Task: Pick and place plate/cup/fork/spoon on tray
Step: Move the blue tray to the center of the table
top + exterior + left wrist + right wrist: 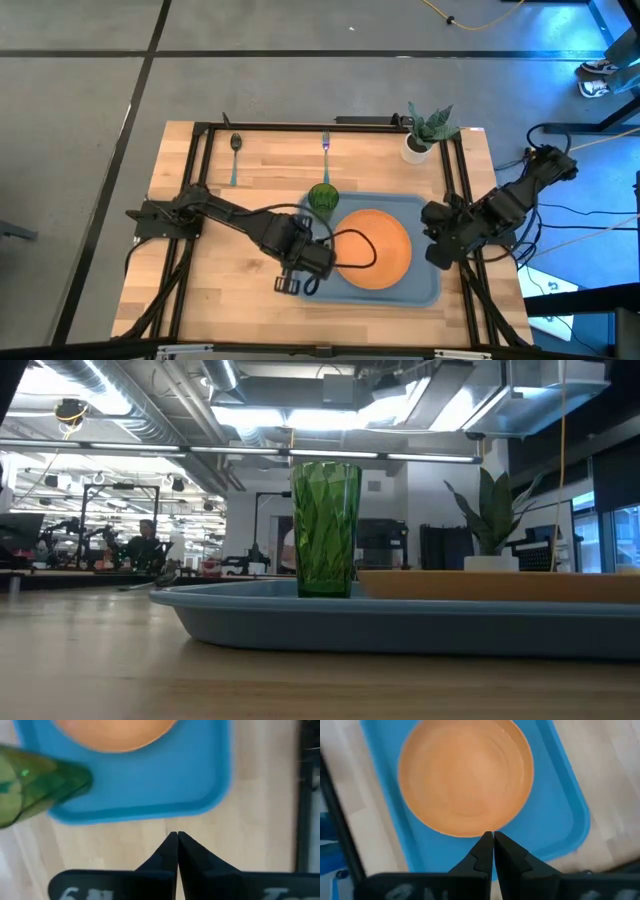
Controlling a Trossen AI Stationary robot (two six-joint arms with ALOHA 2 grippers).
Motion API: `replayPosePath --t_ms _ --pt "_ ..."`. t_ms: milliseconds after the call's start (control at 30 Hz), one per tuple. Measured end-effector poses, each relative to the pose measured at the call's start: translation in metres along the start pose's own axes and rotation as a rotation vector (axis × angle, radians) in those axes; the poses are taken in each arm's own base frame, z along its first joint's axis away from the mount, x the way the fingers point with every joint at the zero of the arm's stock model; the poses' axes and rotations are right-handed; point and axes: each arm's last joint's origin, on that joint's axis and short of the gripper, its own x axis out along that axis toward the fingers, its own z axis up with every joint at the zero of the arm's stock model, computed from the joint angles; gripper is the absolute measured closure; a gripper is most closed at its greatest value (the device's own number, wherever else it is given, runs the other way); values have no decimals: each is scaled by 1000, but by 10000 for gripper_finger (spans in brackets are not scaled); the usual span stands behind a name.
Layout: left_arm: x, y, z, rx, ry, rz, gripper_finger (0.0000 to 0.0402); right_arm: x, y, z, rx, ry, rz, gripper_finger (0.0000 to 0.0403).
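Two of four things are already on the tray [425, 285]: the plate [372, 248] lies flat in the middle, and the cup [322, 197] stands upright at the tray corner nearest the fork, just beside the plate. In low view the cup [325, 528] is straight, not tilted, and I cannot tell if it touches the plate.

Left to do, as I judge: the fork [326, 147] and the spoon [236, 152]. Both lie on bare wood near the far edge of the table, only the spoon well apart from the tray, handles toward the tray side. The fork is nearer to the cup; the spoon is further out on my left side.

My left gripper [293, 283] hangs over the wood just beside the tray's near left corner. Its fingers [170, 851] are pressed together w/ nothing between, so it's empty. My right gripper [437, 255] waits at the right rim of the tray, looking down at the plate; fingers [487, 851] are also together, nothing pinched.

So approx. half is done. The 2 small pieces are prob. the harder ones, being thin and flat on the table.
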Motion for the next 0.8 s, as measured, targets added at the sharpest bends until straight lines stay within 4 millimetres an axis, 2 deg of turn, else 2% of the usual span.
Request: replayPosePath --t_ms 267,400,667,800 --pt "1 27 -28 -324 35 139 401 15 -3 -8 89 50 -61 382" --pt "-5 46 -50 -536 18 229 401 15 -4 -9 99 55 -72 382" --pt "-17 83 -94 -987 -24 285 401 14 -8 -8 177 -2 -119 382" --pt "-20 95 -112 -1051 -23 295 401 14 -7 -7 79 -20 -122 382"
